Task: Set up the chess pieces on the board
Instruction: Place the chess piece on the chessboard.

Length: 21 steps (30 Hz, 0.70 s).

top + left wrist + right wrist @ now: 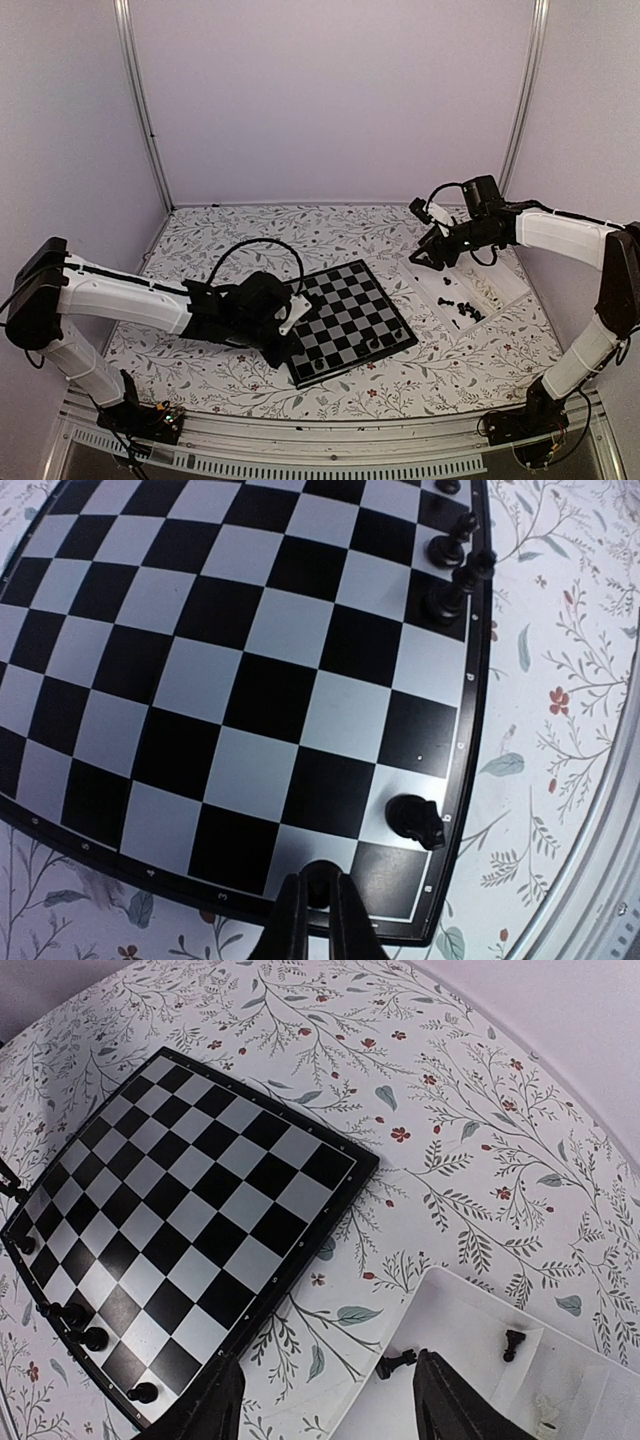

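The board lies at the table's middle, with a few black chess pieces along its near edge. My left gripper is at the board's left corner. In the left wrist view it is shut on a small black piece over an edge square, beside a black knight. More black pieces stand farther along that row. My right gripper hovers open over the white tray's corner. Nothing is between its fingers. A black piece lies in the tray near them.
The white tray at the right holds several loose black pieces and some pale ones. A floral cloth covers the table. Walls and metal posts enclose the back and sides.
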### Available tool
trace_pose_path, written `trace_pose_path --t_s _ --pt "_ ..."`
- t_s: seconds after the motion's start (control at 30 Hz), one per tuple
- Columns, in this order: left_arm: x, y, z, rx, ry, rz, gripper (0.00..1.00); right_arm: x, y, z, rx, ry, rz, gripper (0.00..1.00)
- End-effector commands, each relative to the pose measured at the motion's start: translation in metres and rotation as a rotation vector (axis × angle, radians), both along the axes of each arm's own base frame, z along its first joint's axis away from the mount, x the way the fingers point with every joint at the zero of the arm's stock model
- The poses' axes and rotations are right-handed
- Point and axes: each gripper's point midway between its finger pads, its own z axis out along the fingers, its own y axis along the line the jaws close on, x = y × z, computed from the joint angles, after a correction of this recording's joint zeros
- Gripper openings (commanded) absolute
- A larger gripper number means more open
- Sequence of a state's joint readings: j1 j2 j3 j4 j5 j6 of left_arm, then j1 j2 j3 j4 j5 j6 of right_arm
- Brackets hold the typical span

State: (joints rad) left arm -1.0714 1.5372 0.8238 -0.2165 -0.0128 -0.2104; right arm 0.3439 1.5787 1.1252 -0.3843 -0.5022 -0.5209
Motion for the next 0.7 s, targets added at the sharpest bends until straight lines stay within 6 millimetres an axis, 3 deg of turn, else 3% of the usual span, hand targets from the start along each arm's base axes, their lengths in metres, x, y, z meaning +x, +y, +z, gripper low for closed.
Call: trace_pose_path --t_s 0.0,0.37,0.67 --pt "-0.008 -0.009 -0.007 0.017 -0.011 -0.054 0.00 0.004 -0.002 0.001 -0.011 -0.026 -0.006 0.62" --pt "-0.026 -0.014 -0.018 0.049 0.023 -0.129 0.00 0.004 -0.002 -0.006 -0.024 -0.013 -0.003 0.63" --pt "-0.030 -0.015 -0.024 0.073 0.027 -0.142 0.00 0.004 -0.003 -0.010 -0.031 -0.005 -0.004 0.63"
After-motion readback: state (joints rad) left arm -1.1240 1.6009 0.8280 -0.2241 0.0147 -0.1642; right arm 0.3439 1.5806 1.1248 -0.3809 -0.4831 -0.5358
